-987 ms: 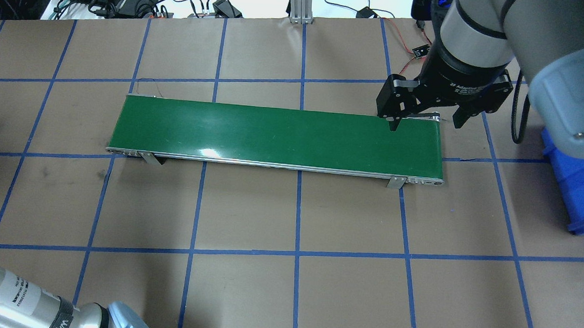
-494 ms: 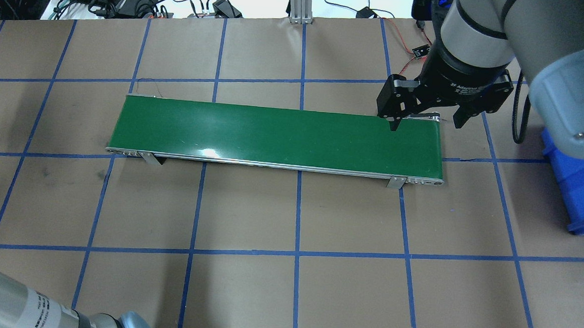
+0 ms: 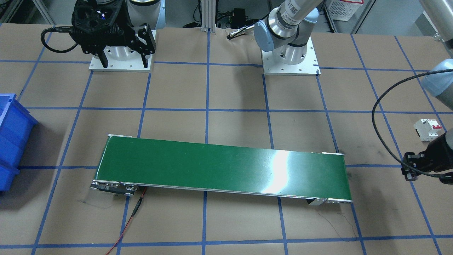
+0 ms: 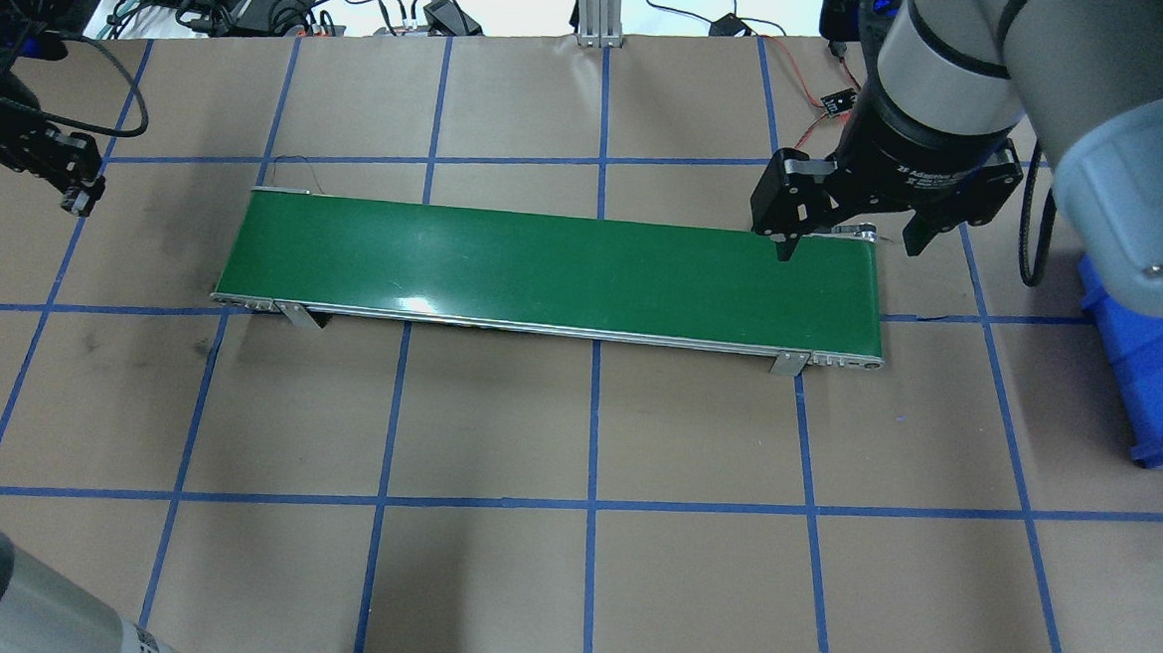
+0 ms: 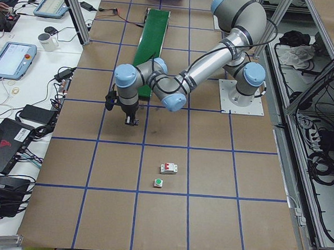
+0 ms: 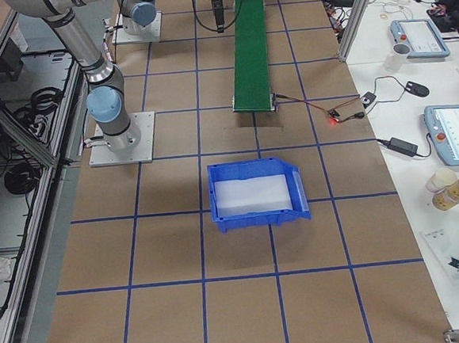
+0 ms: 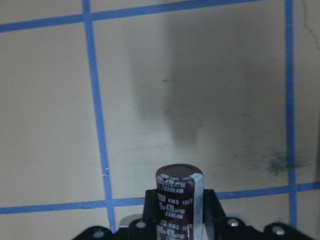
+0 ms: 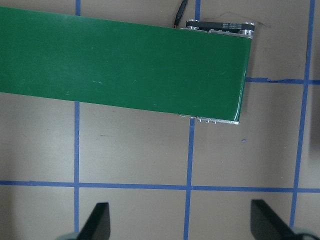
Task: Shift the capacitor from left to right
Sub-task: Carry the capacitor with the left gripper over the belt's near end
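The brown paper surface (image 4: 497,412), which blue tape is dividing into squares, is carrying a long green conveyor belt (image 4: 555,265) across its middle. A blue plastic bin (image 6: 259,220) is sitting on the surface beyond the right end of the belt, well apart from it.

The right claw (image 4: 849,249) is hanging above the bare surface beside the right end of the belt. Its two fingers (image 8: 97,222) are standing wide apart, and nothing is lying between them.

The left claw (image 4: 73,195) is hovering over the bare surface past the left end of the belt, apart from it. It is gripping the capacitor (image 7: 179,200), a dark brown cylinder with a pale stripe and pale printing down its side. Its jaws are pressing on the lower part of the body, and the flat top is in view of the wrist camera. The capacitor is casting a soft shadow on the paper, so it is not touching the surface.

A white circuit breaker (image 5: 168,169) with a red switch is lying on the surface, further out toward the left end of the surface than the left claw. A tiny green-and-white part (image 5: 158,183) is lying just beside the breaker.
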You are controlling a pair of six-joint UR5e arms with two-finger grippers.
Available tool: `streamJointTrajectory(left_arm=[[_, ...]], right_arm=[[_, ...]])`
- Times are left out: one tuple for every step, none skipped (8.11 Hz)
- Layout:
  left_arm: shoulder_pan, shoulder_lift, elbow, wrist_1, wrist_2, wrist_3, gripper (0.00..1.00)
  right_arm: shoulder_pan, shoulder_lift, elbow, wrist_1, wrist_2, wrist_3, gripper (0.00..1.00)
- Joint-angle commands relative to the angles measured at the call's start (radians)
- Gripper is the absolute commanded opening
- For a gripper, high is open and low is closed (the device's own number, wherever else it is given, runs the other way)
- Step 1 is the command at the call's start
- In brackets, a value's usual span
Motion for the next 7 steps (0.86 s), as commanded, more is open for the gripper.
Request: streamJointTrajectory(left_arm=[[-0.148, 0.029, -0.009, 0.0, 0.015, -0.127, 0.0], [-0.196, 0.025, -0.011, 0.014, 0.015, -0.211, 0.0], [-0.229, 0.013, -0.011, 0.014, 0.012, -0.267, 0.0], [-0.251, 0.01, -0.013, 0.014, 0.011, -0.267, 0.0], [-0.266, 0.01, -0.014, 0.011, 0.007, -0.267, 0.0], [-0.274, 0.005, -0.037, 0.012, 0.006, -0.275, 0.0], [-0.279, 0.005, -0.078, 0.014, 0.006, -0.282, 0.0]], right_arm=[[0.0, 0.0, 0.001, 0.0, -0.002, -0.001, 1.0], [0.0, 0.0, 0.001, 0.0, -0.002, -0.001, 1.0], [0.0, 0.0, 0.001, 0.0, 0.001, 0.0, 1.0], [0.0, 0.0, 0.001, 0.0, 0.0, 0.0, 1.0], [0.0, 0.0, 0.001, 0.0, 0.001, 0.002, 1.0], [0.0, 0.0, 0.001, -0.001, -0.002, 0.0, 1.0], [0.0, -0.001, 0.001, -0.002, 0.0, 0.0, 1.0]])
